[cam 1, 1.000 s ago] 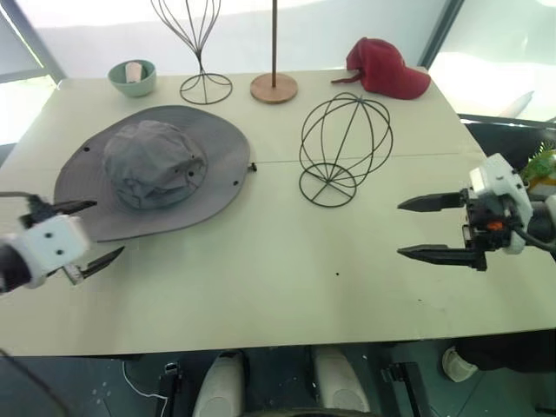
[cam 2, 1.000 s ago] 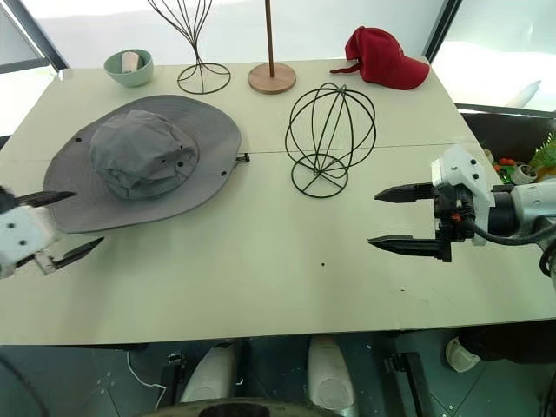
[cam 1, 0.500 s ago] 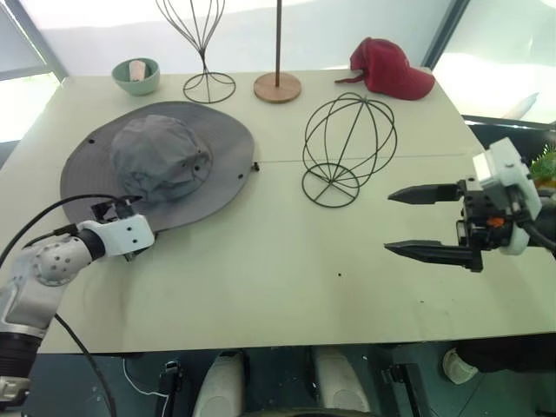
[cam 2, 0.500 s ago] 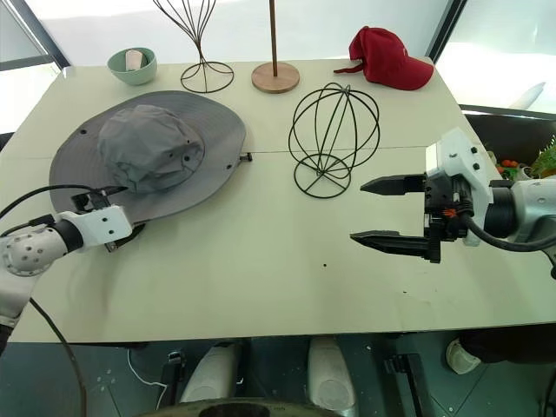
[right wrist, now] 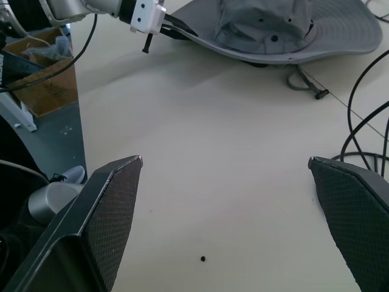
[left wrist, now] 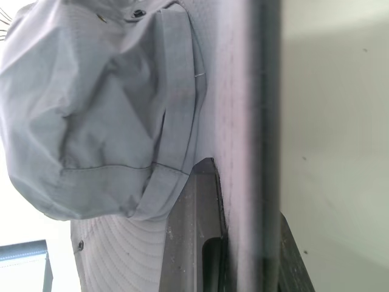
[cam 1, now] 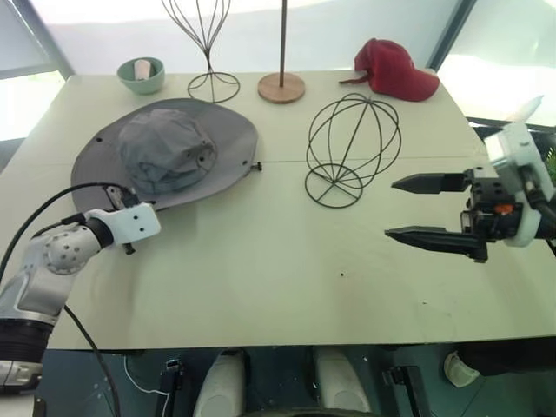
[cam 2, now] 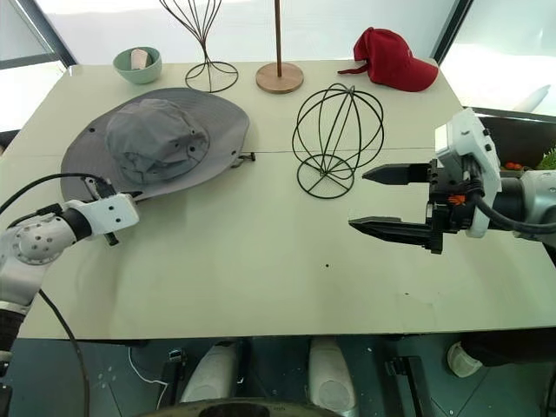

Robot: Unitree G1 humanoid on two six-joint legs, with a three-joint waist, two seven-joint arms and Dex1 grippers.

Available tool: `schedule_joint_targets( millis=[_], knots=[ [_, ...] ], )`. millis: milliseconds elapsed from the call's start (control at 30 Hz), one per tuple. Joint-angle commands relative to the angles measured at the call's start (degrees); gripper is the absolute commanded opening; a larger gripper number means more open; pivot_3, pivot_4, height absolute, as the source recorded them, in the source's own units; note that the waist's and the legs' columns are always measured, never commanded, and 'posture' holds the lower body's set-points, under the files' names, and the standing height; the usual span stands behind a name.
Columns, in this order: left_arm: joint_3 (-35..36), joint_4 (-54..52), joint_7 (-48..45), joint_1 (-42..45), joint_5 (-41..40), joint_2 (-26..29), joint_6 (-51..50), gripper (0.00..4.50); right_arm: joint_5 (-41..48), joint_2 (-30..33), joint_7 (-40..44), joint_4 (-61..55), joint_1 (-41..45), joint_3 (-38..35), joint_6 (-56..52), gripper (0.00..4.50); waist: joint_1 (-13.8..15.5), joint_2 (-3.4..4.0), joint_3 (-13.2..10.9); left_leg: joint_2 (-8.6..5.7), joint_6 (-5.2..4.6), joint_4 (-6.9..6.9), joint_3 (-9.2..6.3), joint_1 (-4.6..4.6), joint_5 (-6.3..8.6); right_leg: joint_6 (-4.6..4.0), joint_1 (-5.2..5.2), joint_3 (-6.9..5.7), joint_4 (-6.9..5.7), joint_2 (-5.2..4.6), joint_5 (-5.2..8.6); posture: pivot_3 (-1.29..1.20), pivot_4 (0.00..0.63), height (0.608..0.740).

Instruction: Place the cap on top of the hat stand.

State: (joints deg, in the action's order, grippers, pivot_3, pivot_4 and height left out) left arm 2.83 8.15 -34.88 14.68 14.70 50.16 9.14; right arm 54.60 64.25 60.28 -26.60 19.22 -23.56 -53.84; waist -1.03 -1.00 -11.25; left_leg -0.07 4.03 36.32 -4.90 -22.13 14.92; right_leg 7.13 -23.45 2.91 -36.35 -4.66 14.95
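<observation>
Grey cap [cam 1: 167, 156] brim pinched by left tool [cam 1: 142, 207].

We look down on a pale cream table [cam 1: 261, 287] with a thin seam running across its middle and a few small dark specks on the near part. Behind its far edge we see bright, washed-out panes crossed by dark slanted frame bars [cam 1: 452, 35], letting in strong daylight. Below the near edge lies a dark teal floor [cam 1: 113, 382], where an open cardboard box [right wrist: 42, 85] stands
</observation>
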Motion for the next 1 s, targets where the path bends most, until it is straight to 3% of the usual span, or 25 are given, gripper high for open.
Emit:
schedule_joint_targets(
  millis=[33, 300, 433, 633, 800, 1000],
  knots=[
    [1.82, -7.71, -3.41, 8.04, -7.24, -1.85, -8.43, 0.03, -2.06, 1.31, -0.25, 0.97, 0.72, -3.26, 3.40, 4.50, 0.66, -0.01, 0.00, 0.00, 0.00, 0.12, -0.06, -0.09, 0.00, 0.01, 0.00, -0.05, -0.03, 0.01, -0.01, 0.00, 0.150, 0.740],
    [-1.66, -11.71, -8.26, 28.12, -12.64, -6.42, -19.85, 0.03, -3.94, 1.63, 0.32, 4.93, -1.15, -7.50, 5.67, 4.50, 0.43, -0.03, -0.01, -0.05, -0.21, 0.80, -0.08, -0.38, 0.12, 0.28, 0.13, -0.12, 0.00, -0.02, -0.16, 0.00, 0.150, 0.740],
    [-6.23, -7.87, -9.05, 38.46, -11.73, -11.08, -17.59, 0.03, -4.01, 1.47, 0.33, 5.81, -3.10, -10.91, 5.23, 4.50, 0.34, -0.04, -0.02, -0.05, -0.22, 0.80, -0.09, -0.38, 0.13, 0.28, 0.13, -0.11, -0.01, -0.01, -0.17, 0.00, 0.150, 0.740],
    [-12.03, 1.25, -6.06, 52.34, -9.82, -22.68, -11.35, 0.03, -3.79, 0.86, -0.30, 5.64, -8.17, -18.57, 3.71, 4.50, 0.44, -0.07, -0.03, -0.08, -0.26, 0.82, -0.07, -0.41, 0.15, 0.30, 0.15, -0.10, 0.03, -0.02, -0.18, 0.00, 0.150, 0.740],
    [-15.27, 3.91, -4.55, 53.24, -6.86, -26.54, -2.50, 0.03, -3.45, -0.39, -1.43, 4.07, -12.15, -23.10, 2.63, 4.50, -0.03, 0.00, -0.01, -0.08, -0.40, 0.79, 0.00, -0.30, 0.22, 0.31, 0.12, -0.01, 0.02, 0.00, -0.17, 0.00, 0.150, 0.740],
    [-21.19, 7.73, 5.31, 46.24, 8.83, -20.05, 21.29, 0.03, -3.49, -2.29, -2.98, 1.59, -17.63, -28.39, 1.40, 4.50, 0.06, 0.03, 0.00, -0.08, -0.43, 0.80, 0.02, -0.26, 0.24, 0.31, 0.13, 0.06, -0.02, 0.03, -0.17, 0.00, 0.150, 0.740]
  ],
)
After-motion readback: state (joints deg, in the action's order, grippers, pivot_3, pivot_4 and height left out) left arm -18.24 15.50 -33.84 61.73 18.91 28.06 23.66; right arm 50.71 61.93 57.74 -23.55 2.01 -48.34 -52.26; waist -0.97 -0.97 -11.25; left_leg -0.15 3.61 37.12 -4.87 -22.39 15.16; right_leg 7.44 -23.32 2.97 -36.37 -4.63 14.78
